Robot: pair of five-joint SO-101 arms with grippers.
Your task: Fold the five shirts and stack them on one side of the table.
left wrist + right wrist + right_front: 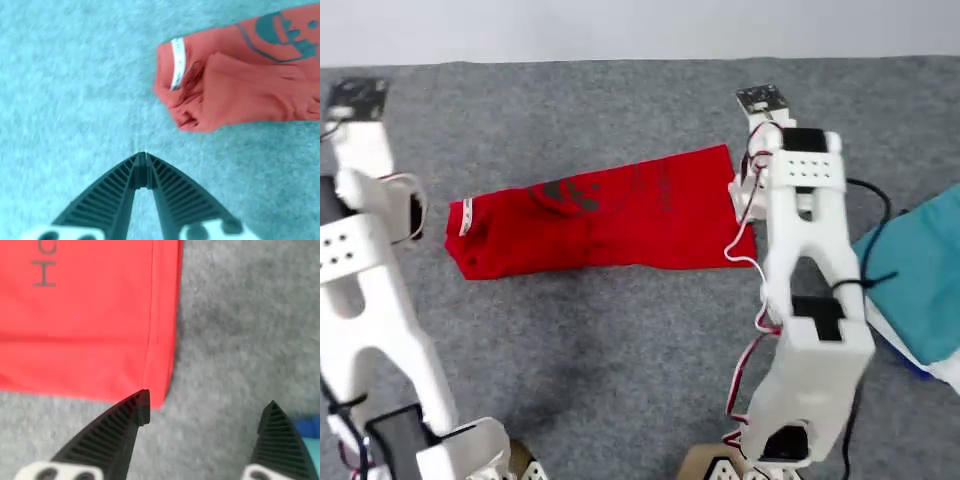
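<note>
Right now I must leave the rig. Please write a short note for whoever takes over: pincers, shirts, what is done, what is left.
Left pincer: shut, empty, above the table beside the collar end of the red shirt.
Right pincer: open, one finger at the shirt's hem corner, nothing gripped.
Red shirt: mid-table, folded into a long strip.
Stack: at the right edge, teal on top, white and blue showing under it. The count is hidden.
Left to do: probably fold the strip short, then put it on the stack.

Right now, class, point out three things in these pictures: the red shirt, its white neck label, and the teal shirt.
red shirt (610, 215): high view, middle of its body.
white neck label (177, 62): left wrist view, middle of the strip.
teal shirt (925, 275): high view, its top surface.
</note>
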